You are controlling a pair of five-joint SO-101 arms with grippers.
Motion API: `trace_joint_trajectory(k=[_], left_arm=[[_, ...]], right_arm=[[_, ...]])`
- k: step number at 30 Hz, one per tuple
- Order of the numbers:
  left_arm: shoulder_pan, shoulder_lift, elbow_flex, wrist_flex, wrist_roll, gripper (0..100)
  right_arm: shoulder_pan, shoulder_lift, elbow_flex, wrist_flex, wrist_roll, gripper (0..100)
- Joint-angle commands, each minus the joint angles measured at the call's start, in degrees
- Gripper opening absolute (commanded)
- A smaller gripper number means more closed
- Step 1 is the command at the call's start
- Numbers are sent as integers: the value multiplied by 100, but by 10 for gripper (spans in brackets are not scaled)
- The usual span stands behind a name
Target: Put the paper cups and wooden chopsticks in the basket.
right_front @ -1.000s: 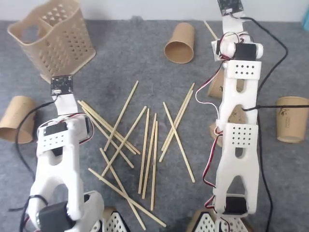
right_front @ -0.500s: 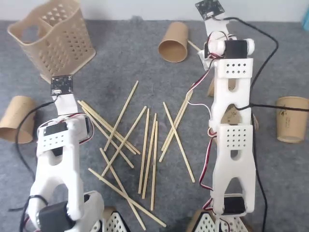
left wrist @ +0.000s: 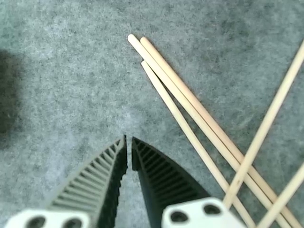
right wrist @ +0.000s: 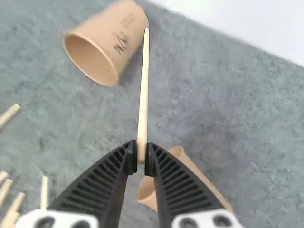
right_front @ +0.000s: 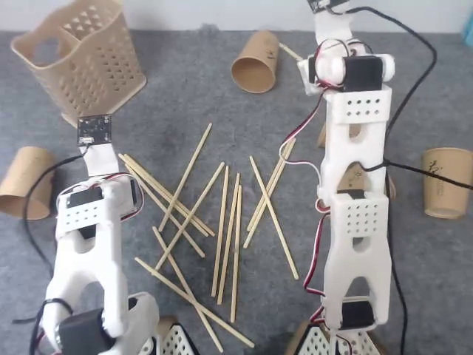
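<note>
Our right pincer (right wrist: 137, 154) pinches a wooden chopstick (right wrist: 142, 85) that ends by a paper cup (right wrist: 102, 47). Our left pincer (left wrist: 129, 152) is pressed together, holding nothing.

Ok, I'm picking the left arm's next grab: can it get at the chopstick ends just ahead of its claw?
Probably yes. The left claw hangs over bare carpet, and nothing lies between it and the chopstick ends. Its jaws are shut, though, so they would need to open first.
</note>
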Motion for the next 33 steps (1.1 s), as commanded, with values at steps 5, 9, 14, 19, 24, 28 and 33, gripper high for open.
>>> trace_joint_trajectory(k=[5,9,14,19,24,28,33], left_arm=[[-35,-26,-207,-158,-97,12],[-35,-26,-207,-149,-97,12],[-35,-26,-207,-149,-97,12],[-35,-26,-207,-149,-97,12],[-35,-26,-207,-149,-97,12],[-35,-26,-207,-149,-97,12],[-35,-26,-207,-149,-97,12]], right_arm=[[-295,-629,-246,-444,-484,8],[-286,-382,-246,-418,-448,8],[-286,4,-246,-418,-440,8],[-277,277,-255,-585,-448,8],[-171,391,-264,-936,-475,7],[-40,382,-264,-1051,-484,7],[277,356,-273,-1323,-475,7]])
